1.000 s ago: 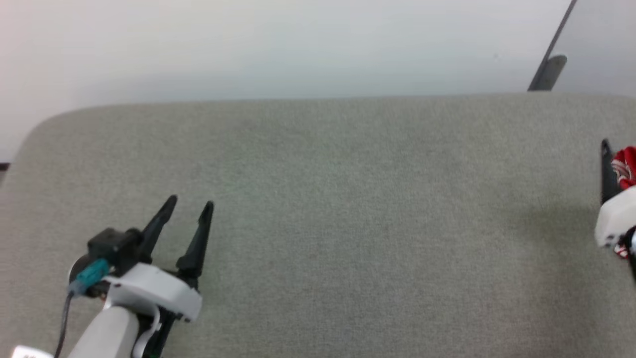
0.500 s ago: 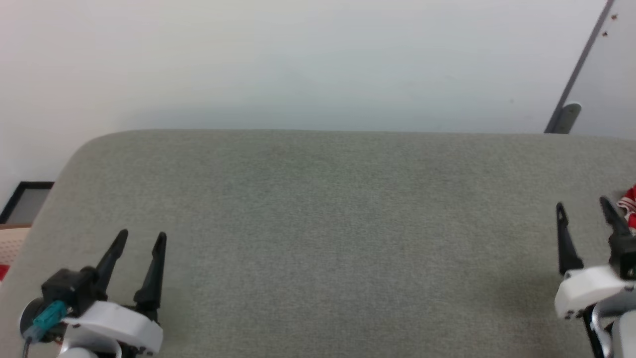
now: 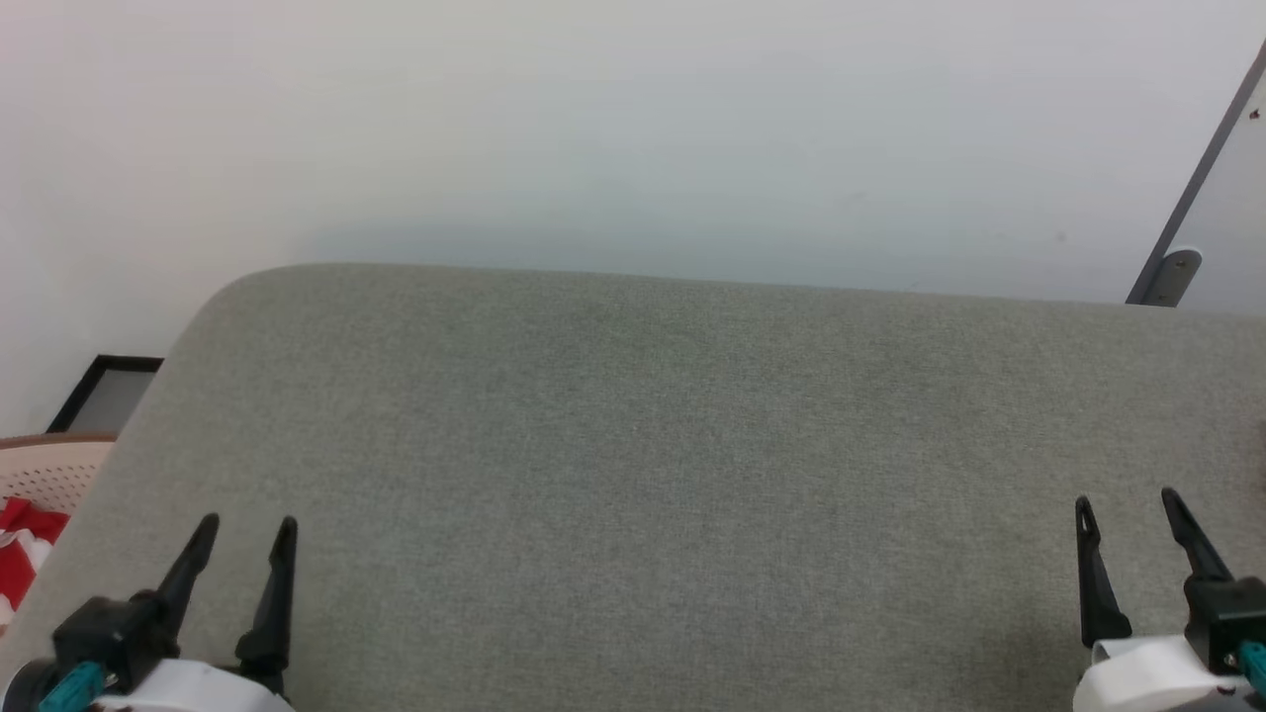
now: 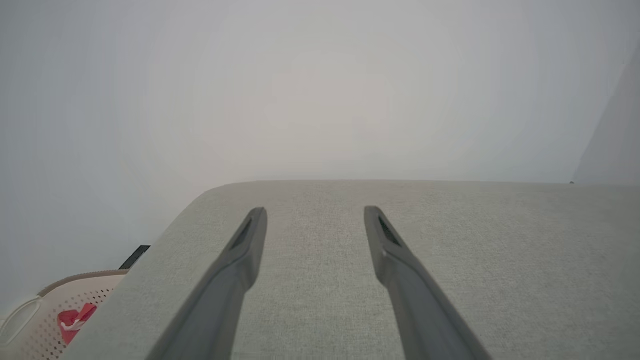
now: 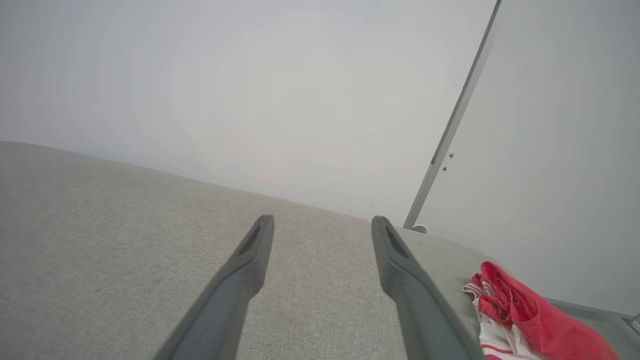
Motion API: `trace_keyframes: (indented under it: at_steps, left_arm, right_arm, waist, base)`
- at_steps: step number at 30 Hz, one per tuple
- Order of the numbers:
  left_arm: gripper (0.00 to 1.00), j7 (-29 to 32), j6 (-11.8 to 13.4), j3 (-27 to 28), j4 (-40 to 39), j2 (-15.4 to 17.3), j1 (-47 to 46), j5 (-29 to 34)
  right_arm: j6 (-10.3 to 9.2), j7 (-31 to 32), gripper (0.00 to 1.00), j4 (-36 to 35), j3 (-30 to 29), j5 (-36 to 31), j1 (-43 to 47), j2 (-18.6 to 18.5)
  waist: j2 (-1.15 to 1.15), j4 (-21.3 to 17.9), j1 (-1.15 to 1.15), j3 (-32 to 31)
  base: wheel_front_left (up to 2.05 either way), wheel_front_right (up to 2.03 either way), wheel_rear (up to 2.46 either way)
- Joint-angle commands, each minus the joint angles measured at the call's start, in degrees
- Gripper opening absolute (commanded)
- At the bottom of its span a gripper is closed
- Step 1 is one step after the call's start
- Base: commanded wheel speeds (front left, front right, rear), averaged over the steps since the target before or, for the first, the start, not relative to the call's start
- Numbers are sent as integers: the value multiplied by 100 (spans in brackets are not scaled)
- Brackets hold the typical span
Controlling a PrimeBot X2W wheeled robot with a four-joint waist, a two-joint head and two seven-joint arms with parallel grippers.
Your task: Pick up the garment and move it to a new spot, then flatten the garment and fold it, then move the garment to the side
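The garment (image 5: 525, 315), red cloth with white striped trim, lies crumpled on the grey fabric table (image 5: 100, 240) at the lower right of the right wrist view, just right of my right gripper (image 5: 322, 220). That gripper is open and holds nothing; in the head view the right gripper (image 3: 1128, 499) stands at the lower right. My left gripper (image 3: 247, 524) is open and empty over the table's near left corner. In the left wrist view the left gripper (image 4: 315, 212) has only bare table (image 4: 475, 250) between its fingers.
A beige perforated basket (image 3: 54, 470) with a small red-and-white cloth bundle (image 3: 25, 554) stands off the table's left edge; the basket (image 4: 45, 305) is also at the lower left of the left wrist view. A white wall rises behind the table (image 3: 633, 415). A grey metal strip (image 3: 1187, 218) leans at the right.
The head camera has turned left and tilted up, so the table sits lower. The red garment has slid out past the right edge, the basket has come in at the left. Both grippers stay open.
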Motion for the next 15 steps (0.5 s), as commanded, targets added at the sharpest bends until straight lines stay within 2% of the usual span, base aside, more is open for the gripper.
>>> trace_keyframes:
  at_steps: [1,15]
  left_arm:
    - [100,-4,-13,37,-7,-13,86,39]
    - [100,-4,-13,30,91,30,213,-228]
  right_arm:
    - [-12,-26,100,-55,-32,12,124,45]
    - [-12,-27,100,-535,17,81,604,172]
  waist:
    - [0,4,0,-15]
    - [0,-86,0,-66]
  base:
    - [0,0,0]
    - [0,0,0]
